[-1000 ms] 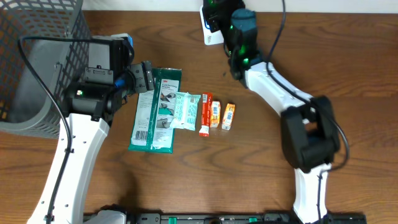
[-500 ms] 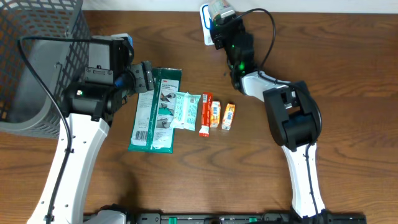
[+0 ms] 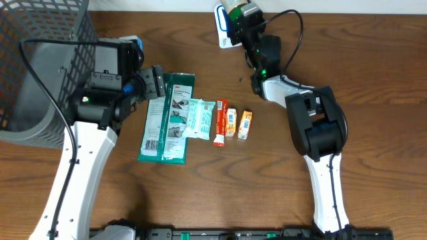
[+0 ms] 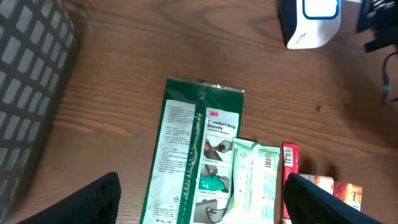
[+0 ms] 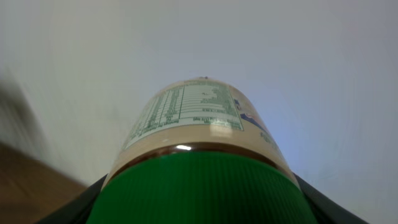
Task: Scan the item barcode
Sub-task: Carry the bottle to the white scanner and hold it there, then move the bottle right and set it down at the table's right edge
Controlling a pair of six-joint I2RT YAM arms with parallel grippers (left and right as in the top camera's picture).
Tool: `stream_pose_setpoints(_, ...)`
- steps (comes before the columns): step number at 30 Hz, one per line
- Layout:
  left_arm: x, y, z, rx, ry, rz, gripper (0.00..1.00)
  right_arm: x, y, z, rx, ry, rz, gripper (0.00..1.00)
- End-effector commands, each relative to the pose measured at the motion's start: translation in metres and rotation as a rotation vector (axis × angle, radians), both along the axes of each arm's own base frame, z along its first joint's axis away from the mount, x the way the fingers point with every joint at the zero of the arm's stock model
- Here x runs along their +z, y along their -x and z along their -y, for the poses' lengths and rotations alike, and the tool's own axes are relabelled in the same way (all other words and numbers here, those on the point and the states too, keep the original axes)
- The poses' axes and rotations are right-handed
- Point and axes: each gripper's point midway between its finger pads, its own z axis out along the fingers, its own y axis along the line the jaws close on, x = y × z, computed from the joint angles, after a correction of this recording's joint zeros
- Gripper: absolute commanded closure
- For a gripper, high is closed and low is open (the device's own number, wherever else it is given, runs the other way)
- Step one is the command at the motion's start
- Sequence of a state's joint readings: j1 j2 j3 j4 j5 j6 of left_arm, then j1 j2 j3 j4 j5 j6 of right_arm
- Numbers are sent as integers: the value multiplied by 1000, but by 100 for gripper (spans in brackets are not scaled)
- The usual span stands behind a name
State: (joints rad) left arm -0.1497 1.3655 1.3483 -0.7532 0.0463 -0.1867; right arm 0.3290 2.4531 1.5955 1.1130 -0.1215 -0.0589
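Dark brown wood makes up the surface [image 3: 373, 80], with a pale wall behind its far edge. The bottle [image 5: 200, 121] is held above that far edge near its middle, clamped between the right fingers [image 5: 323, 208], whose dark tips flank it on both sides. The right wrist view shows it close up from the cap end: a broad ribbed green cap [image 5: 200, 186], a tan body and a white label with green print and a nutrition panel, set against blank wall. The overhead view shows only a small glimpse of green and white, but shows the bottle just beside the white and blue scanner [image 3: 224, 32] on the surface. The left fingers [image 4: 93, 199] are spread wide and hold nothing, hovering over a green glove packet [image 4: 200, 149] toward the left side. The left wrist view makes the packet's print legible; the overhead view adds the mesh basket [image 3: 40, 60] at the far left corner.
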Motion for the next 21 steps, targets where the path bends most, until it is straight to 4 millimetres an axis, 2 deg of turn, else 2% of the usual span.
stream_pose_setpoints(1, -1, 0, -1, 7, 0, -4, 16, 54, 12, -3, 113, -142, 40, 99)
stream_pose_setpoints(4, -1, 0, -1, 7, 0, -4, 16, 76, 16, -4, 174, -223, -36, 99)
stream_pose_setpoints(7, -1, 0, -1, 7, 0, -4, 16, 89, 17, 1, 163, -208, -131, 99)
stream_pose_setpoints(11, -1, 0, -1, 7, 0, -4, 16, 100, 30, 18, 107, -156, -359, 99)
stream_pose_setpoints(13, -1, 0, -1, 7, 0, -4, 16, 101, 44, 37, 51, -115, -477, 99)
stream_pose_setpoints(17, -1, 0, -1, 7, 0, -4, 16, 96, 86, 88, -65, -13, -692, 99)
stream_pose_setpoints(21, -1, 0, -1, 7, 0, -4, 16, 65, 132, 150, -202, 53, -945, 99)
